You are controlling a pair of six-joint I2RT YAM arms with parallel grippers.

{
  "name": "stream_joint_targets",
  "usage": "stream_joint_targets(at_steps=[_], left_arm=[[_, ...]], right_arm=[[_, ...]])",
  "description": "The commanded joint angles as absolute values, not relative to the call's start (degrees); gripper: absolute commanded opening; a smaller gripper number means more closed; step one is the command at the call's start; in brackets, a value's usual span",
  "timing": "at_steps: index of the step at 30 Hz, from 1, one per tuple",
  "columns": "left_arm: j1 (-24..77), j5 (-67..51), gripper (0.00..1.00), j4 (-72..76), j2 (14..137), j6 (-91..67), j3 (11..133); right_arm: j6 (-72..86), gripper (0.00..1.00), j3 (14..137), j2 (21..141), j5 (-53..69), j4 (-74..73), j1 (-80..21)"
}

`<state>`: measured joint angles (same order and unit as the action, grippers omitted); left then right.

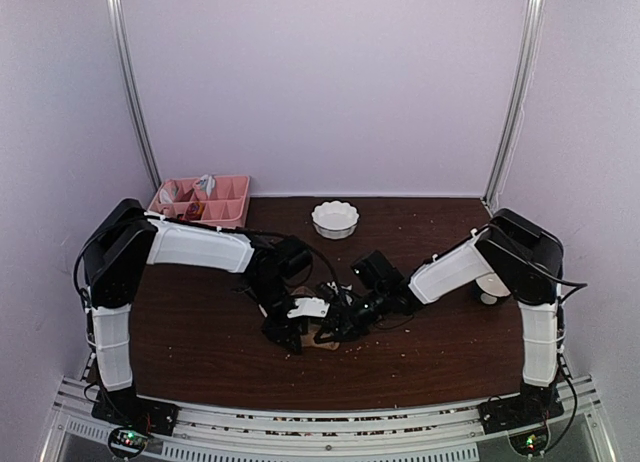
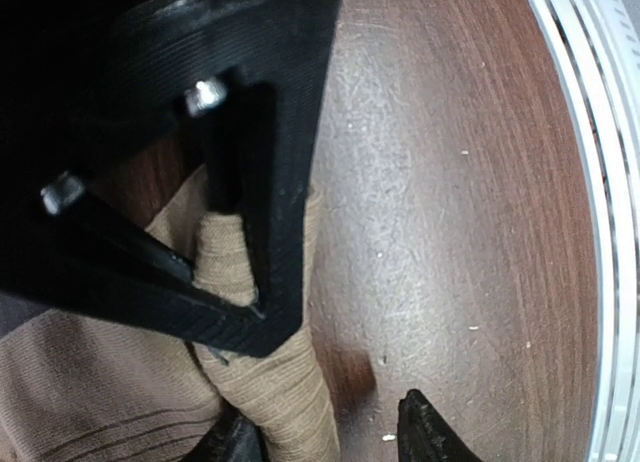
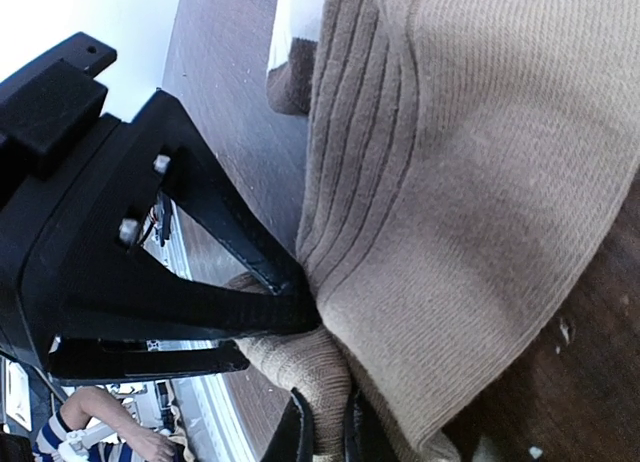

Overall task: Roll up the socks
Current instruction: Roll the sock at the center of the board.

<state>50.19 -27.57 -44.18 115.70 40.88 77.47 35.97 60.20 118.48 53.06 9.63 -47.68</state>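
We're right on the tan sock [image 3: 470, 202], a ribbed knit with a band of raised lines by its cuff. One end is wound into a tight roll [image 2: 275, 392] lying on the flat part. Just past it peeks the patched sock [image 3: 298, 27], cream with a brown patch, touching the tan one; how much of it lies underneath we cannot tell. Both sit at the middle of the table, a little toward the near edge, where the two arms meet.

The right gripper [image 3: 330, 422] has its fingers pressed together, pinching tan sock fabric by the roll. The left gripper [image 2: 330, 434] stands spread. One finger is against the roll, the other apart from it over bare wood.

Out we go: the table [image 1: 200, 332] is dark brown wood grain, scuffed and dotted with pale crumbs. A white scalloped bowl [image 1: 335, 219] sits at the far centre, and a pink divided tray [image 1: 238, 195] with small bits in it at the far left. Plain white walls rise behind, with metal uprights [image 1: 133, 92] on both sides and a ribbed metal rail [image 1: 330, 424] along the near edge.
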Motion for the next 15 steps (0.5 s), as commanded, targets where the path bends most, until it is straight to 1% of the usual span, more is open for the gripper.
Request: stream_joint_targets(at_steps=[1, 6, 10, 15], left_arm=[[48.7, -32.2, 0.46, -42.5, 113.3, 37.1, 79.1], [42.7, -37.9, 0.46, -46.2, 112.3, 36.1, 81.9], [42.0, -36.8, 0.44, -43.6, 113.1, 34.4, 82.5], [42.1, -35.6, 0.39, -43.3, 118.5, 32.1, 87.3]], right_arm=[[35.5, 0.0, 55.1, 118.3, 43.2, 6.3, -49.5], [34.7, 0.0, 49.4, 114.9, 41.0, 6.3, -49.7], [36.3, 0.0, 47.2, 114.3, 40.4, 8.4, -50.6], [39.8, 0.0, 46.1, 114.3, 39.3, 12.2, -51.5]])
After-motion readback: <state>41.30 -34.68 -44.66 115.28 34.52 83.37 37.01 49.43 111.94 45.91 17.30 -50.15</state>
